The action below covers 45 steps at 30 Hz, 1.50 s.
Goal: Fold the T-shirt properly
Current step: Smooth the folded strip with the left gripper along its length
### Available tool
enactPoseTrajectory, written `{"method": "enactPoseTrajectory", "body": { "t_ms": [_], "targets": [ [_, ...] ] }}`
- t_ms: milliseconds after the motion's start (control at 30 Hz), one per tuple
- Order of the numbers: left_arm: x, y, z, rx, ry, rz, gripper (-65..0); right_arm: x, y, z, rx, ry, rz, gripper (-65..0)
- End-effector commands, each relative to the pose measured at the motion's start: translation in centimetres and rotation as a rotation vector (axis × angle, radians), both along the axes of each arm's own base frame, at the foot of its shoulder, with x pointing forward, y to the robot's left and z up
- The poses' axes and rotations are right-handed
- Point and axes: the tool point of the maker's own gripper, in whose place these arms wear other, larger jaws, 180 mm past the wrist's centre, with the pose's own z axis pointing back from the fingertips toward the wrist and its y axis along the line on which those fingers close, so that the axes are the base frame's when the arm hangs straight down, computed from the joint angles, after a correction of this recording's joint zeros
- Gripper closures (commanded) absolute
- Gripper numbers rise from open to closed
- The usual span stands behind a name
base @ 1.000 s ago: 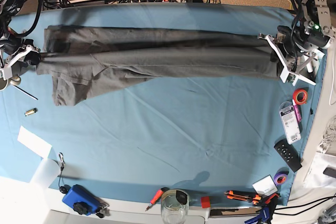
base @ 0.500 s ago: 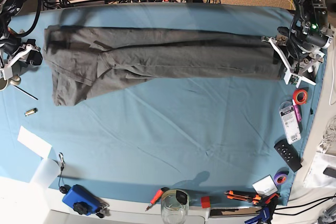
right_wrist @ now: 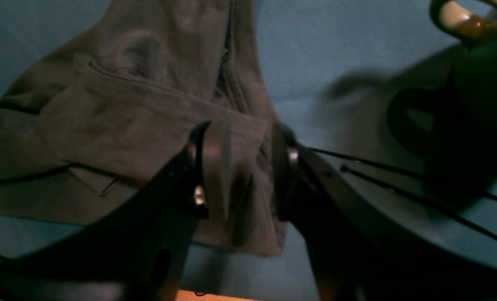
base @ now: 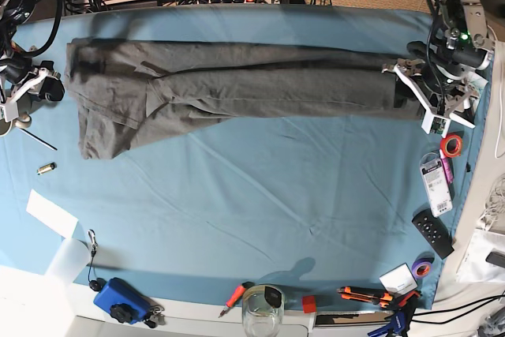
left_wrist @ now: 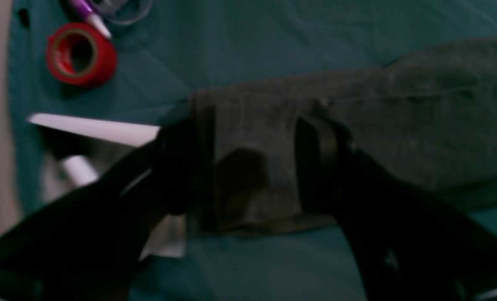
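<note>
Both tools have let go since a second ago: the left tool (left_wrist: 248,167) now gapes wide over the hem end, the right tool (right_wrist: 240,171) hovers part open well above the sleeve edge, neither holding anything. Beyond them the T-shirt (base: 229,88) lies folded lengthwise along the far side of the table (base: 260,203). Withdrawing now should neither snag cloth nor drag the fold open.

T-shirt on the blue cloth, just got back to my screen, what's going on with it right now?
The T-shirt lies stretched in a long folded band across the far side of the blue cloth. One arm is at each end. The left gripper hovers open above the hem end, and the right gripper stands open over the sleeve end. Neither is pinching the fabric, so the shirt looks laid down, one sleeve sticking out toward the near side.
</note>
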Motion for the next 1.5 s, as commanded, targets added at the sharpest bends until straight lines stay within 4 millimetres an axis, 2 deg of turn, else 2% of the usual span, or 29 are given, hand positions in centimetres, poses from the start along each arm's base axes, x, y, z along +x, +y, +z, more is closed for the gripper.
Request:
{"method": "enactPoseTrajectory", "body": {
  "t_ms": [0, 167, 233, 367, 500, 767, 867, 933, 967, 1133, 1233, 1367, 1467],
  "targets": [
    [0.6, 0.5, 0.4, 0.004, -0.031, 0.021, -37.4, 0.9, -0.6, 1.8, -0.029, -0.055, 0.011, -17.5],
    [-0.6, 2.7, -2.9, 0.024, 0.069, 0.135, -37.4, 0.9, -0.6, 1.8, -0.029, -0.055, 0.011, -17.5],
    [-1.0, 2.9, -4.1, 0.011, 0.104, 0.153, -37.4, 1.0, -0.6, 1.8, -0.029, -0.057, 0.011, -17.5],
    [-2.4, 2.1, -6.0, -0.063, 0.202, 0.158, -37.3, 1.0, -0.6, 1.9, -0.029, -0.058, 0.010, -17.5],
    [-2.7, 1.4, -6.7, -0.114, 0.222, 0.152, -37.1, 1.1, -0.6, 1.9, -0.028, -0.065, 0.009, -17.5],
    [-4.7, 0.4, -8.7, -0.191, 0.341, 0.158, -23.6, 1.1, -0.6, 2.0, -0.023, -0.071, 0.010, -17.5],
    [-4.6, 0.1, -8.6, -0.210, 0.343, 0.154, -12.3, 1.2, -0.6, 2.1, -0.023, -0.077, 0.008, -17.5],
    [-4.6, 0.0, -8.6, -0.216, 0.343, 0.153, -2.3, 1.2, -0.6, 2.1, -0.023, -0.077, 0.008, -17.5],
    [-4.7, -0.1, -8.6, -0.219, 0.346, 0.152, 0.0, 1.2, -0.6, 2.1, -0.023, -0.079, 0.008, -17.5],
    [-4.5, -0.3, -8.3, -0.210, 0.358, 0.117, 0.0, 1.3, -0.6, 2.2, -0.023, -0.086, 0.006, -17.5],
    [-3.6, -0.3, -7.1, -0.193, 0.326, 0.104, 0.0, 1.4, -0.6, 2.3, -0.023, -0.089, 0.006, -17.5],
    [-1.4, -0.7, -3.4, -0.155, 0.203, 0.061, 0.0, 1.4, -0.6, 2.3, -0.020, -0.095, 0.006, -17.5],
    [-0.3, -2.1, -0.2, -0.130, 0.087, -0.030, 0.0, 1.5, -0.6, 2.4, -0.020, -0.097, 0.005, -17.5]
  ]
}}
